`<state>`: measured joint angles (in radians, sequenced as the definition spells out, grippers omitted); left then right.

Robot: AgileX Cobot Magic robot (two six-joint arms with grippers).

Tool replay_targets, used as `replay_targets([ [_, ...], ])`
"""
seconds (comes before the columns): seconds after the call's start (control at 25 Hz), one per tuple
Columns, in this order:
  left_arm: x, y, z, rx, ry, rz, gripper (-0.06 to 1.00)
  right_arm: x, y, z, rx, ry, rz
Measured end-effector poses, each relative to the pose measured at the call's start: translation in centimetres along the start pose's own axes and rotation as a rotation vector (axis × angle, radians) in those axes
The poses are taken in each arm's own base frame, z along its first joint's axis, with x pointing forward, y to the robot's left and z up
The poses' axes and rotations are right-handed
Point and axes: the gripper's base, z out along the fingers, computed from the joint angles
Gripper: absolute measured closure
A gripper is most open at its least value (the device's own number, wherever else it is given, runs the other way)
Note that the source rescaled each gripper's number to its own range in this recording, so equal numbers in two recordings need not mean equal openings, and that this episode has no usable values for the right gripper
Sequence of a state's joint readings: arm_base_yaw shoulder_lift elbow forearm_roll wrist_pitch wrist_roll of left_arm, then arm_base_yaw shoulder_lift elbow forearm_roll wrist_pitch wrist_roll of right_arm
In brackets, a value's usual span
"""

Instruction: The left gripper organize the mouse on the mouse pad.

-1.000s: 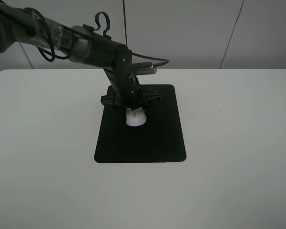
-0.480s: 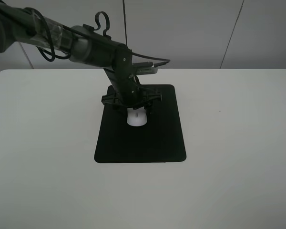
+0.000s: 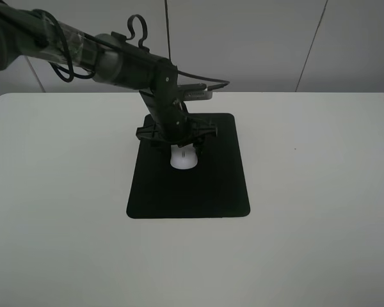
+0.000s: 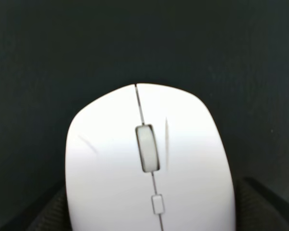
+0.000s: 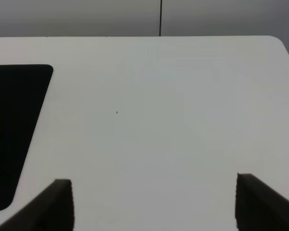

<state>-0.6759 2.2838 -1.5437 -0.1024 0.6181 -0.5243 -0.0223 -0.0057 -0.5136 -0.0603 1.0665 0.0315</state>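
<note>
Left wrist view shows the left gripper's fingers (image 4: 260, 202) spread beside the mouse (image 4: 147, 163) on the mouse pad (image 4: 62, 48).

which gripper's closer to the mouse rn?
Left. The left gripper is right at the mouse on the mouse pad, a finger on either side. The right gripper hangs open over bare table beside the pad, away from the mouse.

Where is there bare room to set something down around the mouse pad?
The white table is bare right of the mouse pad, left of it, and in front. It is crowded at the pad's far end, where the left gripper straddles the mouse.
</note>
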Motion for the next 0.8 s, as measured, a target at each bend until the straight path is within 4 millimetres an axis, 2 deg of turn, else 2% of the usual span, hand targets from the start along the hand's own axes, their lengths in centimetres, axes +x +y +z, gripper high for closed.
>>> replay_targets([
  [0.24, -0.5, -0.4, -0.8, -0.003, 0.001, 0.02, 0.55, 0.0, 0.0, 0.0, 0.001, 0.0, 0.0],
  [0.44, -1.4, -1.0, -2.5, 0.01, -0.036, 0.047, 0.55, 0.0, 0.0, 0.0, 0.001, 0.0, 0.0],
  [0.8, -1.8, -1.3, -5.2, 0.006, -0.055, 0.069, 0.55, 0.0, 0.0, 0.0, 0.001, 0.0, 0.0],
])
